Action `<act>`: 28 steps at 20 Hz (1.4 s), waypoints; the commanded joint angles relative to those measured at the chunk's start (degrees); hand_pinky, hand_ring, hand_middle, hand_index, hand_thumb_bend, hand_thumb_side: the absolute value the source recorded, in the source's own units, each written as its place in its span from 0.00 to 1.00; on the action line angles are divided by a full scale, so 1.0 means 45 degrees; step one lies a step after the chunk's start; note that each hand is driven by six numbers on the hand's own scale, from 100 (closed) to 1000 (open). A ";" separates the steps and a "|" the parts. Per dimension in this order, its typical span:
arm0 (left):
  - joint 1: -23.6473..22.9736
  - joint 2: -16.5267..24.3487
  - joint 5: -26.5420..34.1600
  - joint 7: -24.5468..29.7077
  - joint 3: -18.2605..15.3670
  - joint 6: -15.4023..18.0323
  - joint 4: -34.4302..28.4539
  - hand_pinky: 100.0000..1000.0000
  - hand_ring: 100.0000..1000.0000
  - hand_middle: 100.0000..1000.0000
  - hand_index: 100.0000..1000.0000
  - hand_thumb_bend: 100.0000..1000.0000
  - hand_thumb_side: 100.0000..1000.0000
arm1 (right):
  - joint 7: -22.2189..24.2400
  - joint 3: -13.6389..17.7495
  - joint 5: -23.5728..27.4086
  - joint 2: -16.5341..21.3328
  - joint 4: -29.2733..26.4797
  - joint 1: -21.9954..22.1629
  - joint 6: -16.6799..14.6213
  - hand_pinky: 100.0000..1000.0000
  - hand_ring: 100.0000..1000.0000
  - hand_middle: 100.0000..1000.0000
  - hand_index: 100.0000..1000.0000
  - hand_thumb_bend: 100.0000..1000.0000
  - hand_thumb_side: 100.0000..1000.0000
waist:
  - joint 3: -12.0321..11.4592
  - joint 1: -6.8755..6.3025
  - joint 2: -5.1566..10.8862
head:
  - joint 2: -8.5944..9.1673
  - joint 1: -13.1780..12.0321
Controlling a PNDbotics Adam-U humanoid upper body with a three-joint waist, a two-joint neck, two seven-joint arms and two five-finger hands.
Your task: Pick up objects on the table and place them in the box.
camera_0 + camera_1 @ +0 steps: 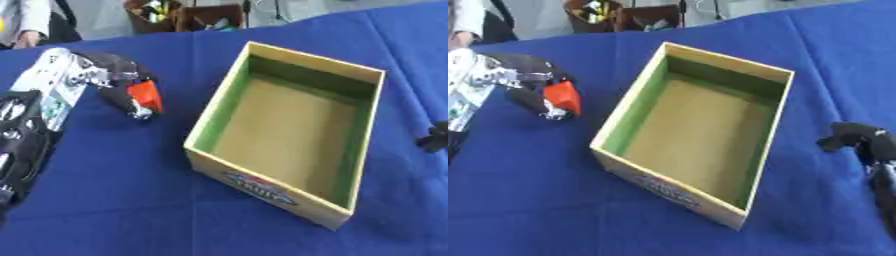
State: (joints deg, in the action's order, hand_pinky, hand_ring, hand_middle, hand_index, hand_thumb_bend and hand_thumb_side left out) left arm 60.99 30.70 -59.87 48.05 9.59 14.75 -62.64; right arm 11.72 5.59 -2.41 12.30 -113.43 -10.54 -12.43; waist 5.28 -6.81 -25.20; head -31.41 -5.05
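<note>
- The left hand (122,85) sits to the left of the box (289,130), its fingers curled round a small orange object (147,95) — the piece shows between fingers and thumb, low over the blue-covered bench (114,200).
- The step in hand looks like the carry to the box. To do it well, lift the object clear of the near left wall before moving across; that wall stands tall, and a low pass would likely catch it.
- Bring the hand over the bare brown floor of the box, well inside the green-lined walls, and only then let the fingers uncurl — a release over the rim could drop the piece outside.
- The box holds nothing that I can see.
- The right hand (864,140) shows to the right of the box, apart from it; its fingers look open, with nothing in them.
</note>
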 commanded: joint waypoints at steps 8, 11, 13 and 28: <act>0.0193 0.0349 -0.0687 0.0109 -0.0235 -0.0476 -0.0211 0.50 0.70 0.74 0.96 0.48 0.77 | 0.0086 -0.0061 0.0041 0.0016 -0.0259 -0.0020 0.0074 0.92 0.65 0.47 0.75 0.00 1.00 | -0.0090 0.0121 0.0248 | -0.0050 0.0031; 0.0193 0.0277 -0.0523 -0.0053 -0.0248 -0.0558 -0.0187 0.45 0.65 0.66 0.91 0.46 0.77 | 0.0084 -0.0056 0.0024 -0.0003 -0.0259 -0.0031 0.0095 0.92 0.65 0.47 0.75 0.00 1.00 | -0.0072 0.0120 0.0231 | -0.0014 0.0023; 0.0199 0.0221 -0.0402 -0.0293 -0.0283 -0.0661 -0.0203 0.42 0.62 0.63 0.88 0.45 0.77 | 0.0077 -0.0048 0.0010 -0.0016 -0.0259 -0.0033 0.0100 0.92 0.65 0.47 0.75 0.00 1.00 | -0.0060 0.0124 0.0224 | 0.0011 0.0029; 0.0158 0.0068 -0.0324 -0.2536 -0.0196 -0.2192 0.0078 0.00 0.28 0.32 0.58 0.00 0.50 | -0.0010 0.0008 -0.0034 -0.0043 -0.0259 -0.0031 0.0133 0.93 0.65 0.47 0.75 0.00 1.00 | 0.0007 0.0105 0.0235 | 0.0060 0.0028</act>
State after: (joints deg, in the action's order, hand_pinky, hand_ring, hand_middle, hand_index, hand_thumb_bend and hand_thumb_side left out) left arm 60.93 29.86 -61.08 37.56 8.96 5.27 -61.95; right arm 11.83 5.30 -2.41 11.85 -113.43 -10.55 -11.82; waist 5.31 -6.63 -25.34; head -31.60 -4.91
